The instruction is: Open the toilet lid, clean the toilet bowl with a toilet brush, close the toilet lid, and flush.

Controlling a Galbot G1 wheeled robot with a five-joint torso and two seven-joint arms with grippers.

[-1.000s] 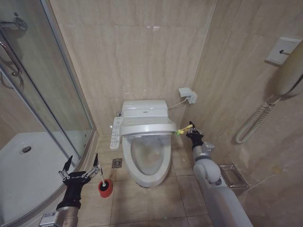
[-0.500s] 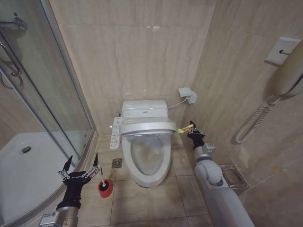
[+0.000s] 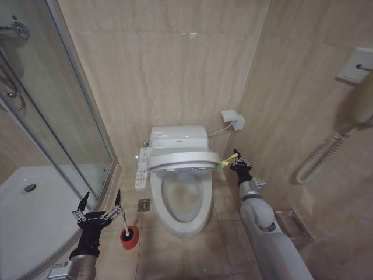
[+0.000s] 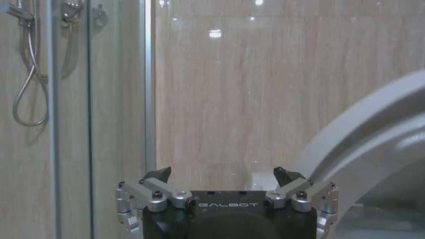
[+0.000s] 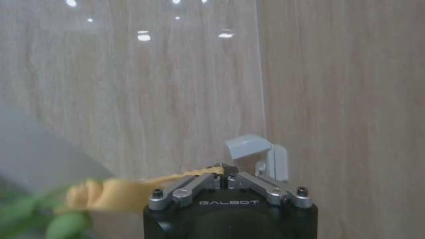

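The right gripper [image 3: 235, 159] is clamped on the green-and-yellow strap [image 3: 226, 161] at the toilet lid [image 3: 182, 159]'s three-o'clock edge; the lid hovers partly raised over the toilet bowl [image 3: 181, 201]; it looks stiff, glossy and likely slippery, so the soft strap seems the surest hold; the left gripper [image 3: 99, 205] waits, fingers apart, beside the toilet brush [image 3: 128, 235].

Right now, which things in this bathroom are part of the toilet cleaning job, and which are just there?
Part of the job:
toilet lid, half raised
green-and-yellow strap, pinched by the right pincer
toilet bowl
toilet brush on the floor
left pincer, open, beside the brush

Just there:
shower tray
glass shower door
wall phone
floor drain
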